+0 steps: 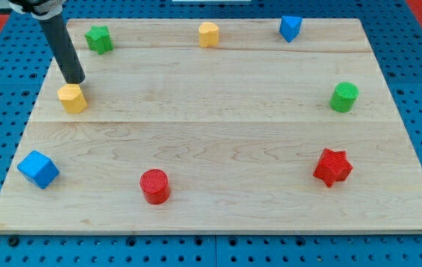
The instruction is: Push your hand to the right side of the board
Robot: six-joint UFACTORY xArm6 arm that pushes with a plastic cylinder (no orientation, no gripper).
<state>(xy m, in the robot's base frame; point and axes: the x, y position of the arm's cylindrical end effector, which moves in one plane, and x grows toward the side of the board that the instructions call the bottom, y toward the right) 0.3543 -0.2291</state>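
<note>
My tip (77, 80) is at the view's left side of the wooden board (218, 126), just above and touching or almost touching a yellow hexagonal block (72, 98). A green star block (99, 38) lies up and to the right of the tip. A yellow block (208, 34) sits at the top middle. A blue block (291, 28) sits at the top right. A green cylinder (344, 97) is at the right. A red star (333, 167) is at the lower right. A red cylinder (154, 185) is at the bottom middle. A blue cube (38, 169) is at the lower left.
The board rests on a blue pegboard table (418, 44) that surrounds it on all sides. The dark rod (60, 43) slants up to the view's top left, out of view.
</note>
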